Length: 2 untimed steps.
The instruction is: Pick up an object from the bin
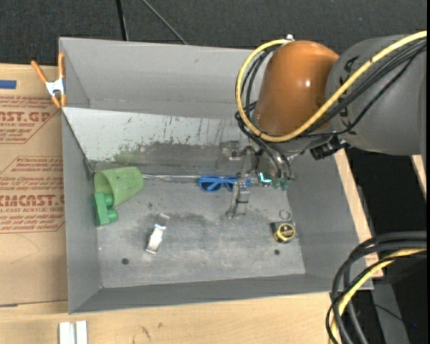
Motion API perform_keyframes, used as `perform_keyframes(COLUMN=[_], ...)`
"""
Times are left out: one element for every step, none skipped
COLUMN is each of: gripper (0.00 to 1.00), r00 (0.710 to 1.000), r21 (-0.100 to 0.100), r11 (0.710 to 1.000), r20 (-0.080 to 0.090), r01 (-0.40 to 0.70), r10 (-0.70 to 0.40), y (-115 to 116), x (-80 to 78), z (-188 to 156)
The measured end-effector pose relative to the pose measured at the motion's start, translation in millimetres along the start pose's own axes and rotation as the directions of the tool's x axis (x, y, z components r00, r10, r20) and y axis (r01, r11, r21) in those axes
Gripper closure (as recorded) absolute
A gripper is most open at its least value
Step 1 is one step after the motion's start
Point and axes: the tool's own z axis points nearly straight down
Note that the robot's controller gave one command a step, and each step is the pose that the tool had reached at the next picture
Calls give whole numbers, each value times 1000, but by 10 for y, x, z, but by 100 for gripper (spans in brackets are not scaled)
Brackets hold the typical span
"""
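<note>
The gripper [238, 205] is down near the middle of the bin [201, 264], can't tell if it's open or closed. A small blue plastic thing [216, 184] sits just beside it at 10 o'clock. I'd nudge over, centre on it, then squeeze before lifting

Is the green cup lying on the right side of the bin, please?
No, the green cup lies on its side by the left wall of the bin.
</note>
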Motion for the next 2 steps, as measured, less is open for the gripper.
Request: perform_keyframes(gripper=[0,0], r00=[1000,999], r21=[0,4], r11=[1000,999], r20=[0,7], r01=[-11,39], r10=[11,-39], y=[-233,-1127], x=[-84,-91], z=[1169,1153])
